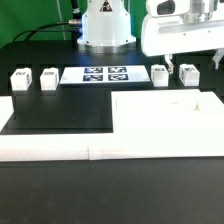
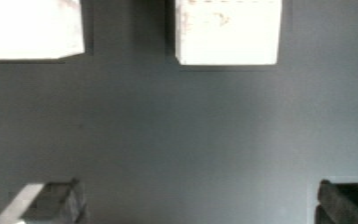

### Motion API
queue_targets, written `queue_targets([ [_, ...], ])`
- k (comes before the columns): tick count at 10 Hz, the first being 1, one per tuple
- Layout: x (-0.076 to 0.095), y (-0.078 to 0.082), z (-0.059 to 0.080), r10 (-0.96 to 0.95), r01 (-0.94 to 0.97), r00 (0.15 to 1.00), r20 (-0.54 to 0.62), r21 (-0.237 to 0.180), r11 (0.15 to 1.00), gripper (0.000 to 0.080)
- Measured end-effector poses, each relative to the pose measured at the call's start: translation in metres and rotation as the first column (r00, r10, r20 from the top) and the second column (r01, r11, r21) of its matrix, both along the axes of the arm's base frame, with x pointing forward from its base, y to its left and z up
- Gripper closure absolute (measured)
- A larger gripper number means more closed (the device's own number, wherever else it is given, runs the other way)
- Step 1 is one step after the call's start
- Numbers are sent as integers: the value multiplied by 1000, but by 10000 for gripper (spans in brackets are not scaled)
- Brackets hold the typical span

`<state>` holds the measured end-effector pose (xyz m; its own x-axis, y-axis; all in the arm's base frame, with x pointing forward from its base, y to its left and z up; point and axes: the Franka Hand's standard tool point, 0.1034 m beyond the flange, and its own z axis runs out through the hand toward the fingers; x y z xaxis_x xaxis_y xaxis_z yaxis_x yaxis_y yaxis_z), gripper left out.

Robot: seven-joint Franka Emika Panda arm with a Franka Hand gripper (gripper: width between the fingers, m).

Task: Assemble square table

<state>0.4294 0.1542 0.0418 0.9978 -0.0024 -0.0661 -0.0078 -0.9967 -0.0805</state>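
**A:** Exterior view, main item?

**B:** Large thick white square slab (image 1: 165, 120), flat on the black desk (image 1: 60, 115) at its near corner on the exterior view's right. It sits against the low white border wall (image 1: 50, 150), and the frame clips its right side. No edge tag is legible.

**A:** Small parts?

**B:** Four small white tagged legs in a row by the far edge: outer left leg (image 1: 20, 80), inner left leg (image 1: 48, 78), inner right leg (image 1: 160, 74), outer right leg (image 1: 188, 72). The flat white marker board (image 1: 105, 75) lies between the pairs. Tags are too small to read.

**A:** Arm?

**B:** White two-finger gripper (image 1: 185, 58) above the right pair, partly cut off. Its jaws are unclear here.

**A:** Wrist view?

**B:** Corner-clipped leg (image 2: 30, 30) and edge-clipped leg (image 2: 226, 35), both blurred and standing apart on dark desk (image 2: 176, 130). The gripper (image 2: 197, 205) shows only dark fingertips (image 2: 43, 200), spread wide, with bare desk between and nothing held.
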Motion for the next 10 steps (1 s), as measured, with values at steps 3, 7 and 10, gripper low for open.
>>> queue_targets([
  [3,-15,10,-5,-5,-1,968,-249,-24,1000,151],
  [7,-20,15,-7,-11,-14,885,-466,-49,999,151],
  [10,-32,12,-9,-31,-27,737,-675,-75,997,151],
])
